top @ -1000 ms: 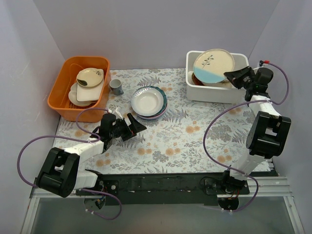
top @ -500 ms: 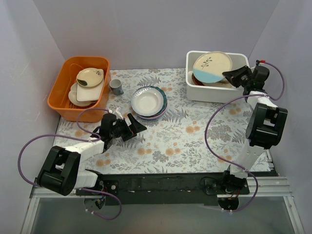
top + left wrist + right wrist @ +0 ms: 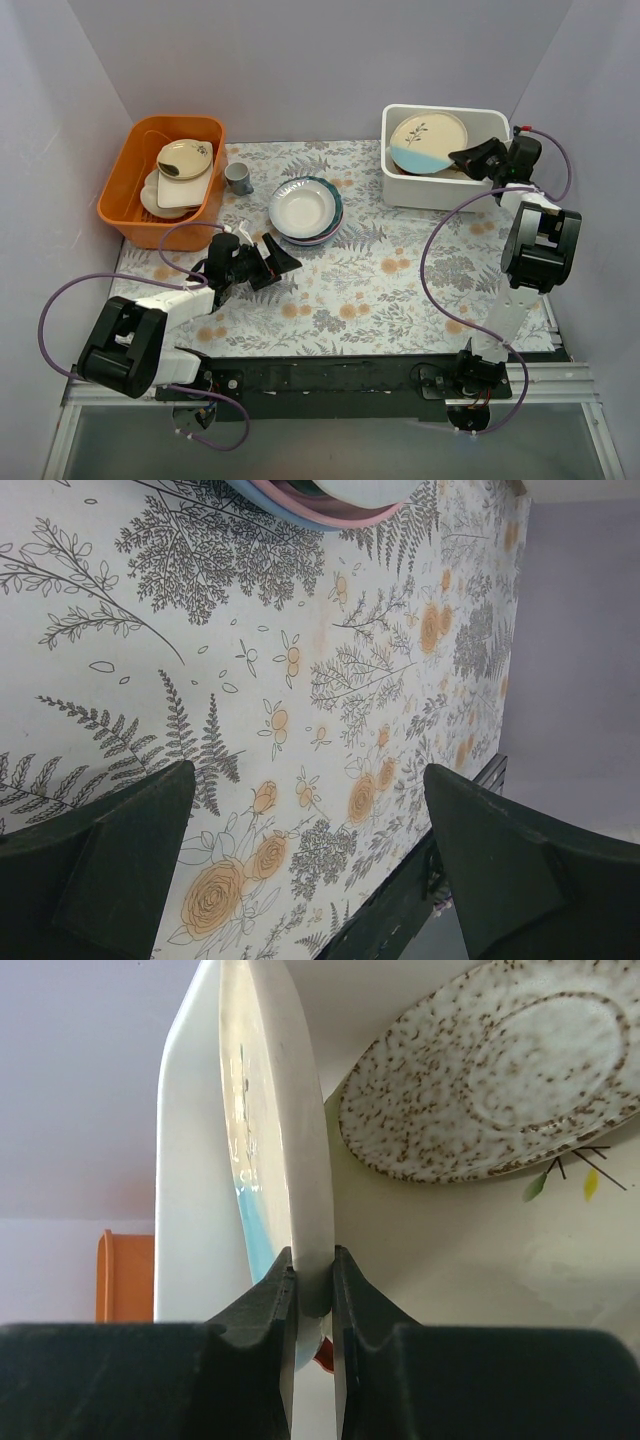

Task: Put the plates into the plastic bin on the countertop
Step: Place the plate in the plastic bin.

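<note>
My right gripper (image 3: 468, 160) is shut on the rim of the cream-and-blue plate with a leaf sprig (image 3: 427, 141), holding it inside the white plastic bin (image 3: 440, 192) at the back right. In the right wrist view the plate's edge (image 3: 290, 1160) is pinched between my fingers (image 3: 255, 1310), with a speckled plate (image 3: 490, 1090) lying in the bin beside it. A stack of plates (image 3: 306, 210) with a white one on top stands mid-countertop. My left gripper (image 3: 280, 260) is open and empty just left of and below that stack, whose pink and blue rims (image 3: 320, 505) show in the left wrist view.
An orange tub (image 3: 125, 195) with beige dishes stands at the back left. A small grey cup (image 3: 238, 178) stands beside it. Purple walls close in the floral countertop (image 3: 400, 270) on three sides. A black rail runs along the near edge.
My right gripper has carried the cream-and-blue plate down and leftward, lower into the white bin. The left arm has barely moved.
</note>
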Robot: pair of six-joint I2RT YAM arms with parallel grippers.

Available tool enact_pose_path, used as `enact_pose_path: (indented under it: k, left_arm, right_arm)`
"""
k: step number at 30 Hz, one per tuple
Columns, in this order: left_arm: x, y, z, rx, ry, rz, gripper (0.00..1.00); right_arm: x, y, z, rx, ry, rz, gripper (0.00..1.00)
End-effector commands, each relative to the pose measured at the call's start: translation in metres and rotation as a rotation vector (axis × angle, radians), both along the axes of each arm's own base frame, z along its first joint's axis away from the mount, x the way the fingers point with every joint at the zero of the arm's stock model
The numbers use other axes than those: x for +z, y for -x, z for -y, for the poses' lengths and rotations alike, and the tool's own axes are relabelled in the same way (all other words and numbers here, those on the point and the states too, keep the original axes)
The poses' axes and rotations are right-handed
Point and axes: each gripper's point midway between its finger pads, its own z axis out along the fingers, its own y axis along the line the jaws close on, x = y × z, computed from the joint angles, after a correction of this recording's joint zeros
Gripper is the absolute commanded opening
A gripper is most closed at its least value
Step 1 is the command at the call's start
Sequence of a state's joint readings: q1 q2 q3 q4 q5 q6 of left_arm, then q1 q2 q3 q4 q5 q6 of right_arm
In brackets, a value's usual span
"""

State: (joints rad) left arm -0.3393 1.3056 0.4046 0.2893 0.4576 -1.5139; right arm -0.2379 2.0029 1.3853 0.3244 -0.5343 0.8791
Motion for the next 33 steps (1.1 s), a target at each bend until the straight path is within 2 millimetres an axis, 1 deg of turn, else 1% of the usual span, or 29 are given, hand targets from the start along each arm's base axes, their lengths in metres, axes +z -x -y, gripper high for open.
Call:
enact_pose_path:
  k: [1, 9, 13, 14, 19, 20, 21, 22, 23, 24, 25, 26, 28, 29, 30, 31, 33]
  left_arm:
    - [0.003, 0.000, 0.000, -0.018, 0.001, 0.022, 0.98]
    - [0.005, -0.001, 0.000, -0.017, 0.003, 0.028, 0.98]
    - [0.005, -0.001, 0.001, -0.018, 0.004, 0.026, 0.98]
    - [0.006, -0.002, 0.001, -0.019, 0.006, 0.027, 0.98]
    - [0.007, -0.001, 0.001, -0.019, 0.002, 0.029, 0.98]
    - [0.008, -0.002, 0.000, -0.016, 0.000, 0.032, 0.98]
    - [0.009, -0.002, 0.001, -0.019, 0.001, 0.034, 0.98]
    - [0.009, -0.002, 0.001, -0.020, -0.001, 0.033, 0.98]
    - [0.009, -0.002, 0.000, -0.019, 0.001, 0.032, 0.98]
    - [0.009, -0.002, 0.001, -0.021, 0.000, 0.033, 0.98]
    - [0.010, -0.002, 0.001, -0.021, 0.000, 0.035, 0.98]
    - [0.010, -0.002, 0.000, -0.020, 0.000, 0.035, 0.98]
    - [0.011, -0.002, 0.001, -0.021, 0.002, 0.036, 0.98]
    - [0.011, -0.002, 0.001, -0.021, 0.002, 0.037, 0.98]
    - [0.011, -0.001, 0.001, -0.023, 0.004, 0.037, 0.98]
    - [0.011, -0.001, 0.000, -0.020, 0.003, 0.036, 0.98]
    - [0.013, -0.002, 0.000, -0.020, 0.004, 0.041, 0.98]
  right_arm:
    - [0.078, -0.011, -0.005, 0.057, 0.044, 0.236, 0.01]
    - [0.073, -0.009, -0.007, 0.075, 0.051, 0.227, 0.01]
    - [0.064, -0.005, -0.008, 0.083, 0.046, 0.202, 0.01]
    - [0.061, -0.004, -0.007, 0.080, 0.043, 0.190, 0.06]
    - [0.048, 0.002, -0.005, 0.071, 0.061, 0.147, 0.17]
    - [0.048, 0.004, -0.004, 0.068, 0.077, 0.148, 0.23]
    - [0.046, 0.006, -0.002, 0.057, 0.084, 0.137, 0.27]
    - [0.051, 0.008, 0.000, 0.046, 0.093, 0.144, 0.31]
    - [0.051, 0.009, 0.001, 0.040, 0.105, 0.146, 0.38]
    - [0.050, 0.011, 0.003, 0.025, 0.114, 0.143, 0.42]
    - [0.054, 0.014, 0.005, 0.017, 0.123, 0.144, 0.45]
    - [0.057, 0.015, 0.005, 0.015, 0.141, 0.151, 0.50]
    - [0.064, 0.019, 0.007, -0.001, 0.160, 0.155, 0.55]
    - [0.065, 0.020, 0.009, -0.008, 0.167, 0.156, 0.59]
    - [0.065, 0.021, 0.012, -0.026, 0.181, 0.154, 0.61]
    - [0.074, 0.024, 0.015, -0.042, 0.193, 0.166, 0.63]
    - [0.078, 0.027, 0.021, -0.082, 0.225, 0.166, 0.68]
